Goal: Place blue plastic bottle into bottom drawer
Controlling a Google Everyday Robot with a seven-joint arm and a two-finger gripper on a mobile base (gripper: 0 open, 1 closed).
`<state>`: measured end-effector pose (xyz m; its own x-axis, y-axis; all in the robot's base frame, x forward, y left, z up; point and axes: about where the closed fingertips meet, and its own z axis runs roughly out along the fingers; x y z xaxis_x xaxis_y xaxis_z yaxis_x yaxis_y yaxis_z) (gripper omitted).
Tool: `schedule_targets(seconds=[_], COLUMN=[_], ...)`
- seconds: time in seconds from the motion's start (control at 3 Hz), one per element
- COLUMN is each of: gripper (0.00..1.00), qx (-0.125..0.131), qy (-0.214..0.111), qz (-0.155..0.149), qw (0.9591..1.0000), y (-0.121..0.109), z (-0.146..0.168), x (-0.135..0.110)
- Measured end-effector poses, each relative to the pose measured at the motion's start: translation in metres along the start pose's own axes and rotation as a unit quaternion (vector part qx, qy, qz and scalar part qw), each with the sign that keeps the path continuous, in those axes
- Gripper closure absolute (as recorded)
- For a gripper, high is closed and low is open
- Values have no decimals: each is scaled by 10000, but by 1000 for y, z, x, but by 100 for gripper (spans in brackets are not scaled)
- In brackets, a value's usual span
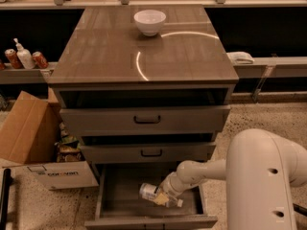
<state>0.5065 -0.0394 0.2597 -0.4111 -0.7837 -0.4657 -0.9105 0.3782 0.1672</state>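
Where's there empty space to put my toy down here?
The cabinet top is bare in front of the white bowl. The bottom drawer is free on the left; the blue plastic bottle and gripper crowd its right.

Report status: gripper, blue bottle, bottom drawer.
Gripper down inside the open bottom drawer, against the blue plastic bottle. Bottle on its side, within the drawer walls; grip cannot be confirmed. Nothing seen in the way.

three drawers (pixel 146 120), two cans (pixel 40 60), gripper (pixel 164 196) in bottom drawer (pixel 117 201)
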Motion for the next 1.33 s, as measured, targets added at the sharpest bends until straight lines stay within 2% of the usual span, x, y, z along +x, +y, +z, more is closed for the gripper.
schedule_targets(seconds=[0.67,1.0,1.33], gripper=[3,0,0], qx=[-115,-93,112], qy=[-192,-230,-273], qz=[135,271,500], qw=[9997,9993,9983], y=[-14,-21,-28], z=[35,34,2], x=[0,13,41])
